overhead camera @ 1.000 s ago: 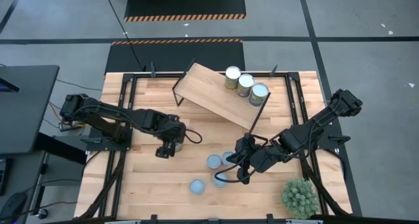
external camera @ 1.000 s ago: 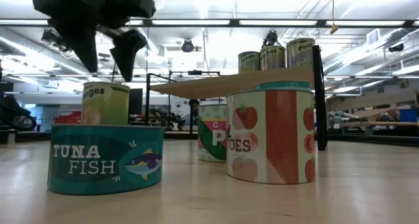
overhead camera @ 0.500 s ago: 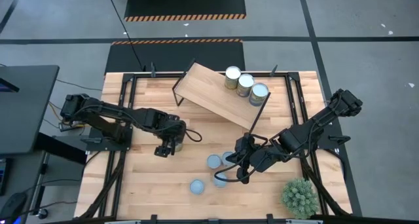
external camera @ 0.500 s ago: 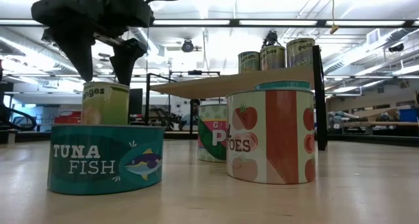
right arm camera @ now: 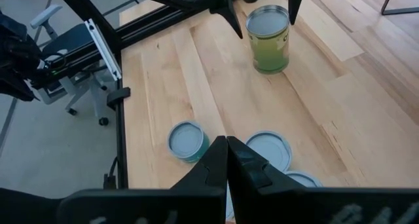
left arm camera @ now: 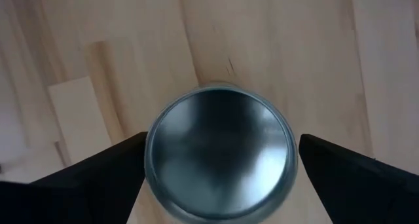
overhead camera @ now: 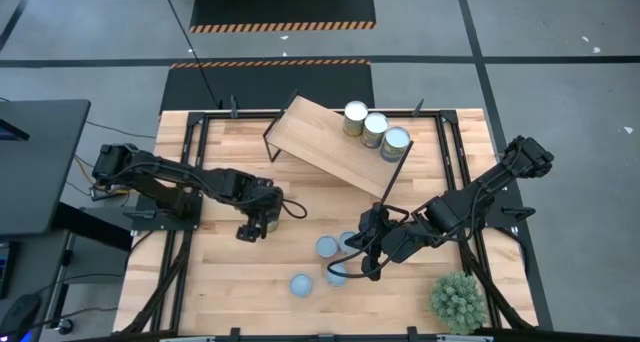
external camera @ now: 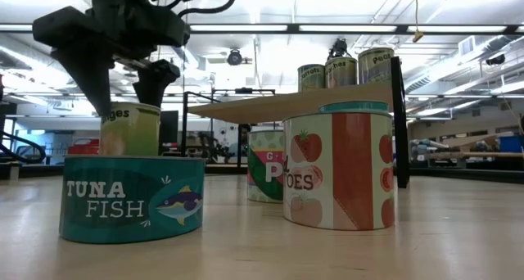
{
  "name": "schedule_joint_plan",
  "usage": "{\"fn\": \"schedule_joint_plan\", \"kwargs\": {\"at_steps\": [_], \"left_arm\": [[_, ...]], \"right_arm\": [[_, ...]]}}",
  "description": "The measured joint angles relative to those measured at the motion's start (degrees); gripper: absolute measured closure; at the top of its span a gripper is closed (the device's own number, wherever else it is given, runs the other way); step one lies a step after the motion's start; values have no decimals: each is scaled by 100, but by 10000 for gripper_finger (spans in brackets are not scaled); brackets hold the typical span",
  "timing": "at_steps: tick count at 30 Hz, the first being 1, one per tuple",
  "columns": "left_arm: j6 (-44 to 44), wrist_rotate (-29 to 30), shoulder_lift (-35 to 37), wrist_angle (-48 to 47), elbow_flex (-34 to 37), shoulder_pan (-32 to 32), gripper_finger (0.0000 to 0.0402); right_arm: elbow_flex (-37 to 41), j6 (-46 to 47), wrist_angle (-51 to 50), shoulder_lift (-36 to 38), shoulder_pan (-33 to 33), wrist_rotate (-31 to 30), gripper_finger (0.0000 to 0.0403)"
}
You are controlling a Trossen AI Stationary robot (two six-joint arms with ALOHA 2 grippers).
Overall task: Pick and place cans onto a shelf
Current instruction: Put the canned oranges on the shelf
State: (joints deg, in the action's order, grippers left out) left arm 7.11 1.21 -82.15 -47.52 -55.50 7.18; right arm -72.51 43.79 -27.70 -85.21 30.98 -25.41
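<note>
1. Pale wood surface carries the slanted shelf at the far side; three cans stand in a row at the shelf's right end

2. Left pincer stands wide open, a finger on each side of the green-labelled can, nothing gripped. In the left wrist view the can's silvery top sits between the two dark fingers with a gap on each side

3. Change since a second ago: low view shows the left pincer has dropped. It hung above the green can earlier; its fingertips now reach down past the rim on both sides

4. Right pincer fully shut, holding nothing, waiting over the cluster of cans right of centre. No shift from the earlier frames

5. Near side of the surface: tuna can by itself, left of the tomato can; another can stands partly behind the tomato one. None of these have moved

6. Potted plant at the near right corner
</note>
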Motion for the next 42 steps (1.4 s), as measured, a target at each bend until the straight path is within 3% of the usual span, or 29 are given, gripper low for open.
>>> {"fn": "schedule_joint_plan", "kwargs": {"at_steps": [18,35,42], "left_arm": [[-503,-98,-2,824,537,10,8],[-501,-96,-2,902,533,13,92],[-659,-166,-2,823,369,-23,95]], "right_arm": [[0,7,-4,0,-7,20,394],[0,103,-4,0,-7,15,394],[-1,10,-4,0,-9,13,394]]}}
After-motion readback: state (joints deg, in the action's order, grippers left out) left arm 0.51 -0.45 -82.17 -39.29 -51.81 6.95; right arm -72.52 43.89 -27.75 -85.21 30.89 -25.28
